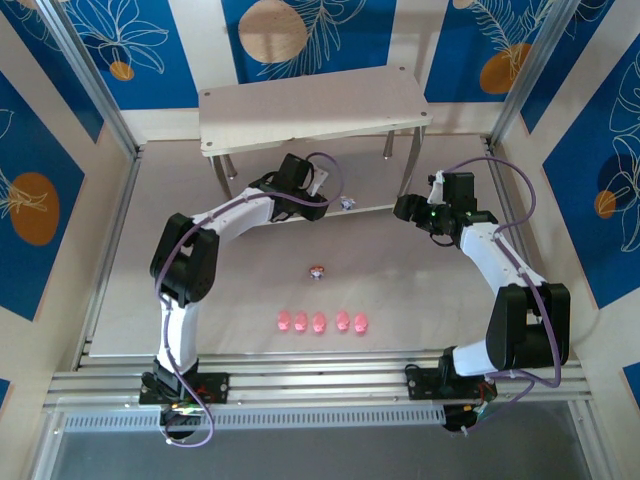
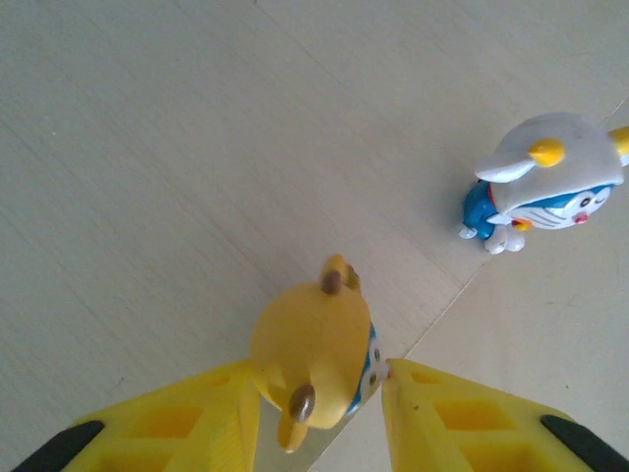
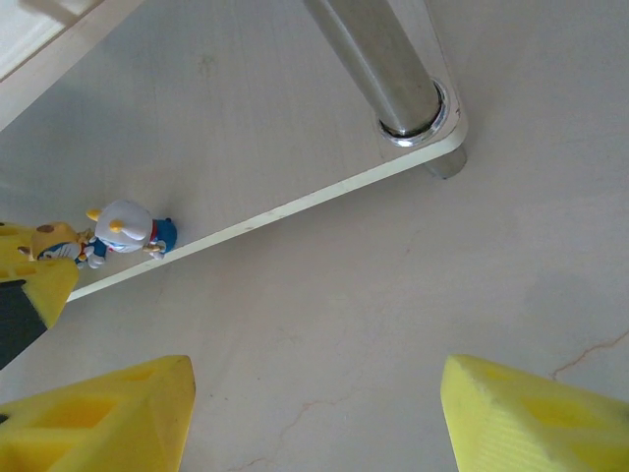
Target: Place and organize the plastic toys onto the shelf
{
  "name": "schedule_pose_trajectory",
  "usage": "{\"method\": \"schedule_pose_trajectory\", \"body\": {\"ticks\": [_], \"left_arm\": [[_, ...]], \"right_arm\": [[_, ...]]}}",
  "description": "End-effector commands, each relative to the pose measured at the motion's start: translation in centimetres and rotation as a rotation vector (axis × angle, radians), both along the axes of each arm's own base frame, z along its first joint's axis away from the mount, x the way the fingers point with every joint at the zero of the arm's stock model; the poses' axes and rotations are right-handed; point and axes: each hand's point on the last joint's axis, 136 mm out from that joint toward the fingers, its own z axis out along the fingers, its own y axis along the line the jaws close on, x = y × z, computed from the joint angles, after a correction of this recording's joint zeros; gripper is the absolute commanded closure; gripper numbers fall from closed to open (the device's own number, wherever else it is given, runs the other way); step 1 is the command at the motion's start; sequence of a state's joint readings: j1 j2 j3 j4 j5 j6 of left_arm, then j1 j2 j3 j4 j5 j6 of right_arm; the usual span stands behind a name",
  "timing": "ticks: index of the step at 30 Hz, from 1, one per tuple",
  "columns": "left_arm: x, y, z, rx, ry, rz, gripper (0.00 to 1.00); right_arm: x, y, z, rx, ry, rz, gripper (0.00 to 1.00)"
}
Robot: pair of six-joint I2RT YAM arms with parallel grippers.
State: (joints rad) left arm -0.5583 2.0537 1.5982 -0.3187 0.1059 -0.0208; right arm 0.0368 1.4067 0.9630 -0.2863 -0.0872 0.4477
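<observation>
Where the left tool point(image 2: 319, 376) stands: at the front edge of the lower board point(image 2: 147, 177) of the shelf point(image 1: 315, 105), pointing down at the board.
Left tool, state: its yellow fingers point(image 2: 187, 428) sit close on either side of the yellow-topped figurine point(image 2: 310, 344); I cannot tell whether they pinch it or merely flank it.
Yellow-topped figurine: upright on the lower board, right at the board's front edge.
Blue-and-white figurine point(image 2: 545, 187): upright at the same edge, near the yellow-topped figurine but apart from it, and clear of both fingers.
Right tool point(image 3: 314, 413): released, its fingers spread wide with nothing between them, above bare worktop point(image 3: 442, 275) just in front of the shelf's front right leg point(image 3: 378, 69).
Shelf: at the far side of the worktop, top board over lower board.
Pink pigs point(image 1: 319, 322): five in a row, side by side, on the worktop near the arm bases, well apart from the shelf.
Lone figurine point(image 1: 317, 271): on the worktop between the pig row and the shelf, too small to describe further.
</observation>
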Motion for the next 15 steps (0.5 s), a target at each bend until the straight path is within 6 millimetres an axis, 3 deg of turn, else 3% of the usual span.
{"method": "schedule_pose_trajectory", "body": {"ticks": [1,15], "left_arm": [[0.72,0.43,0.05,0.008,0.006,0.024,0.61],[0.94,0.65,0.01,0.018,-0.003,0.035,0.6]], "right_arm": [[0.6,0.25,0.9,0.023,-0.026,0.011,0.32],[0.61,0.27,0.79,0.027,-0.026,0.011,0.32]]}}
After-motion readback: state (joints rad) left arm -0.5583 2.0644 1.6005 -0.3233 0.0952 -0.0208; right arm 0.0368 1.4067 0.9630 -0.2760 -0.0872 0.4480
